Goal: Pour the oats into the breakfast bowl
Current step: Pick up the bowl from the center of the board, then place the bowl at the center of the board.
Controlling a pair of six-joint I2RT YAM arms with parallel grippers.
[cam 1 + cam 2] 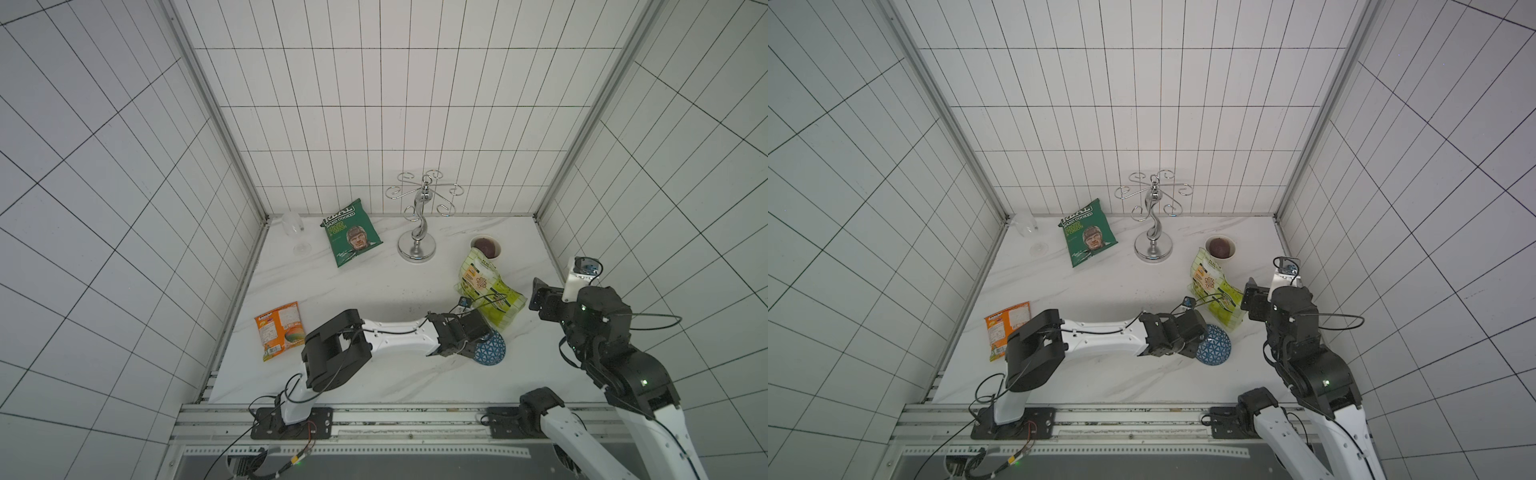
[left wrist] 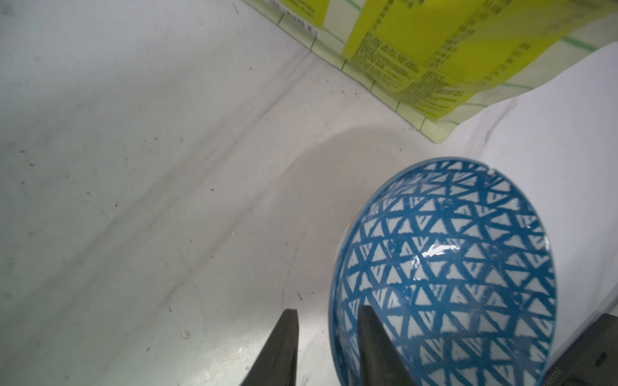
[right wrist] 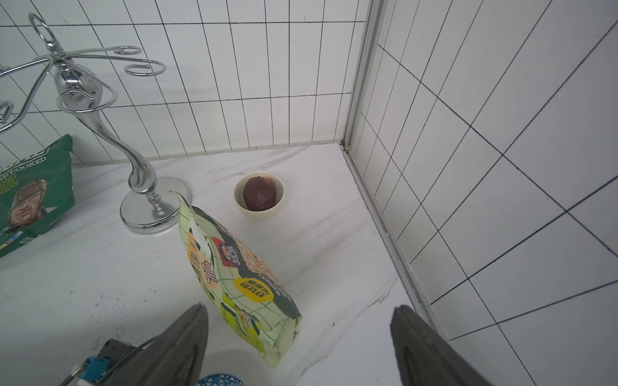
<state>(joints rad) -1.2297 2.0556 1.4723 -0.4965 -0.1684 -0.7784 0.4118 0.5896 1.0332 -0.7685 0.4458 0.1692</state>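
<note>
- The left gripper (image 2: 327, 309) is sitting with its fingers a narrow gap apart, straddling the edge of the breakfast bowl (image 2: 444, 267) (whether they are actually pinching it, I cannot tell).
- The bowl is showing its patterned inside in both top views (image 1: 494, 349).
- The right gripper (image 3: 299, 306) is hovering spread wide, holding nothing.
- The oats pouch (image 3: 234, 267) is standing on the tabletop (image 3: 100, 267) just ahead of the right gripper.

My claw (image 3: 299, 307) spread wide, oats pouch (image 3: 234, 280) standing just ahead, cream bowl (image 3: 259, 210) holding something dark red beyond the pouch, chrome stand (image 3: 147, 207) close beside the pouch, green crisp bag (image 3: 33, 200) farther that way, sliver of breakfast bowl (image 3: 220, 380) nearer me.
</note>
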